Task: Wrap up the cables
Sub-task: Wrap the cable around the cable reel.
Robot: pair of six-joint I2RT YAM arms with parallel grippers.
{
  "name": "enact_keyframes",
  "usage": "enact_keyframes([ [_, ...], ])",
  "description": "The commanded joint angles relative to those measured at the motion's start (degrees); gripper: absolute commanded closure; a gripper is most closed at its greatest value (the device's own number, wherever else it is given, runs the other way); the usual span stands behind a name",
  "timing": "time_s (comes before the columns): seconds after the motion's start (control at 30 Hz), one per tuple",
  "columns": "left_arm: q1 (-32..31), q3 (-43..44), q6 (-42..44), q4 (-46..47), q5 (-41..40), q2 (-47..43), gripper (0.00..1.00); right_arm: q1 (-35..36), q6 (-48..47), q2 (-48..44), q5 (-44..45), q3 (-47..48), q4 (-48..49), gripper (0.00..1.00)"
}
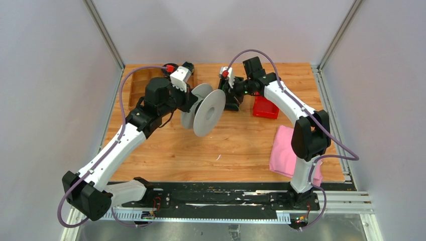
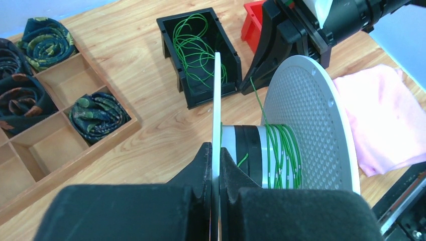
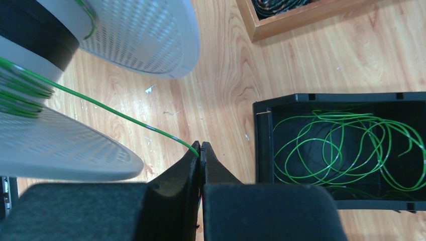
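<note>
A grey spool (image 1: 208,113) hangs above the table, its near flange pinched edge-on between the jaws of my left gripper (image 2: 216,150). Several turns of green cable (image 2: 281,150) lie wound on its core beside the perforated far flange (image 2: 311,115). From the core a taut strand (image 3: 110,108) runs to my right gripper (image 3: 201,146), which is shut on it just beside the spool. The rest of the cables (image 3: 346,145) lie in loose loops in a black box (image 3: 262,145) on the table behind.
A wooden divided tray (image 2: 60,75) holding dark patterned cloth rolls sits at the back left. A red bin (image 1: 264,108) stands right of the black box (image 1: 232,103). A pink cloth (image 1: 284,150) lies at the right, near the right arm's base.
</note>
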Motion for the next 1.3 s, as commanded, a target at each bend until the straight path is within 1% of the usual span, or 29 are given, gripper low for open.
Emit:
enact_keyframes([
  [0.0,1.2,3.8,-4.4,3.8,2.9,-2.1,1.0,-2.6,2.6,0.2,-0.2,-2.9,2.7,0.99],
  [0.27,4.7,4.1,-10.6,5.4,3.4,-2.0,1.0,-3.7,9.7,1.1,-4.7,-7.5,8.1,0.99],
  [0.43,5.8,4.9,-13.4,6.0,3.1,-2.0,1.0,-3.7,13.7,2.0,-4.9,-10.4,12.3,0.99],
  [0.73,6.6,6.0,-17.2,6.3,-0.2,-1.2,1.0,-3.7,25.5,2.1,-4.6,-17.1,24.0,0.99],
  [0.93,6.6,7.0,-17.7,5.3,-3.5,-0.6,1.0,-3.6,29.9,1.6,-3.4,-19.7,28.6,0.99],
  [1.27,6.7,8.2,-22.3,4.1,-9.9,0.9,1.0,-1.7,42.4,1.7,-1.9,-24.7,38.0,0.99],
])
